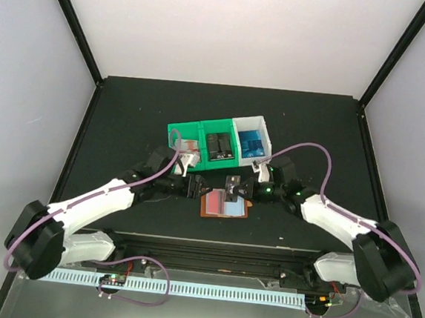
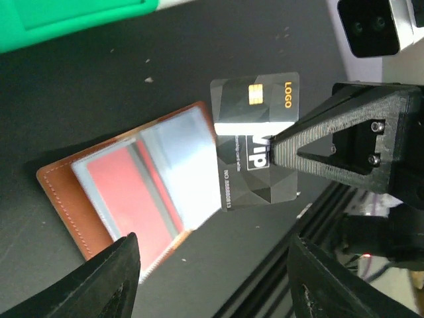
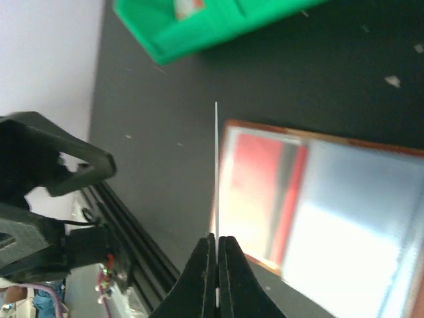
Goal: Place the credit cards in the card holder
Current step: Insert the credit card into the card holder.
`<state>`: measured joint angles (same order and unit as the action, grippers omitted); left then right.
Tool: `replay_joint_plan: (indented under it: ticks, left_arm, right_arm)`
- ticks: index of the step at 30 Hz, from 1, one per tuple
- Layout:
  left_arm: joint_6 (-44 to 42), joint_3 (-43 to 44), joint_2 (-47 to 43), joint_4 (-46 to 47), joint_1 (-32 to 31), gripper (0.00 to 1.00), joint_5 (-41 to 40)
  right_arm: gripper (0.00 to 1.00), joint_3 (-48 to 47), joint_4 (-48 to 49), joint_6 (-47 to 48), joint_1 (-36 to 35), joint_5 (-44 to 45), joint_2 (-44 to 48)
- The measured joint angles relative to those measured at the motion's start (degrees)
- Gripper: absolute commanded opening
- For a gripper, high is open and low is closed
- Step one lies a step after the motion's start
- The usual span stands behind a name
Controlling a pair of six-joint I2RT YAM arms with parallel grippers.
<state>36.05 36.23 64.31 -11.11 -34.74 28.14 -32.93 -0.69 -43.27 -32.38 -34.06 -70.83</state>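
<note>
While the right gripper [image 3: 216, 248] pinches a black card [image 2: 255, 142] by one edge over the open brown wallet [image 1: 223, 204] at the table's near middle, the left gripper [image 2: 215, 271] stands wide and empty beside it. A red card [image 2: 122, 195] sits in one clear pocket. More cards lie in the green bin [image 1: 174, 133] and the white bin [image 1: 264, 126] behind.
</note>
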Motion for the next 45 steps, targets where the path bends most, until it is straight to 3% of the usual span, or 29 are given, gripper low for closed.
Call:
replay_joint_plan:
  ticks: [7, 15, 26, 45]
  left_arm:
    - [1.22, -0.11, 10.67, 3.3, -1.05, 0.32, -1.46]
    - [2.23, -0.17, 18.56, 5.57, -1.75, 0.15, -1.6]
    - [2.56, -2.19, 21.18, 5.49, -2.27, 0.09, -5.14]
    - [2.99, -2.58, 21.94, 6.25, -5.05, 0.13, -10.86]
  right_arm:
    - [0.01, -0.17, -2.08, 2.32, 0.0, -0.83, -9.64]
    - [0.01, -0.85, -0.2, 2.91, -0.02, -1.51, -16.46]
    - [0.01, -1.11, 5.53, 1.22, -0.15, -4.61, -20.28]
    - [0.01, 0.98, 14.25, -9.77, -1.03, -5.49, -24.46]
